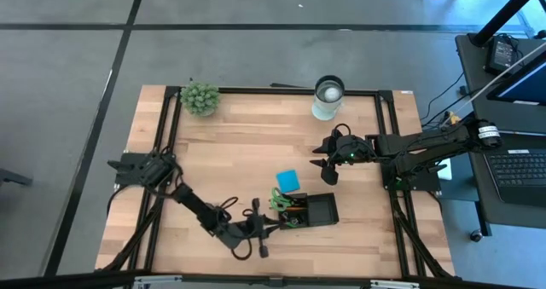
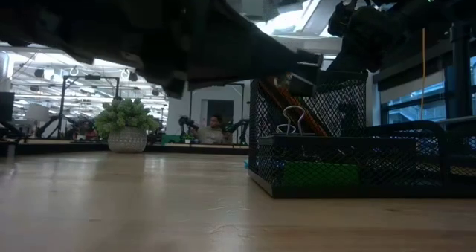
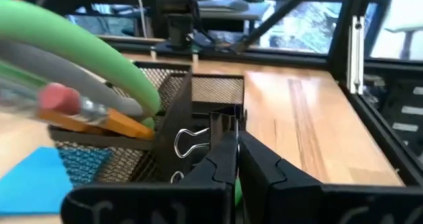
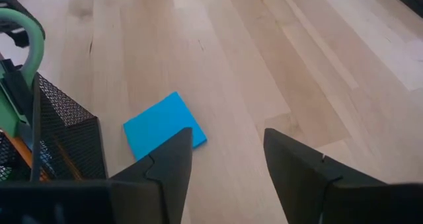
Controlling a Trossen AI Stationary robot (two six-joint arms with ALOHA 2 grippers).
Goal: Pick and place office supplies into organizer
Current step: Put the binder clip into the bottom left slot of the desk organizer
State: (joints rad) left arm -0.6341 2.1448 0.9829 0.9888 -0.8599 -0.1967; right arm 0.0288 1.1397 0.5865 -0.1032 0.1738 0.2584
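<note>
No text, label or number can be read anywhere, as far as these views show.

Overhead camera looks straight down; table-level camera faces the room; both wrist cameras closely share the organizer (image 1: 311, 210).

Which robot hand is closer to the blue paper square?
The right. The open right gripper hovers just beyond the blue note pad, toward the white cup. The shut left gripper is farther away, at the organizer, on the pad's other side.
</note>
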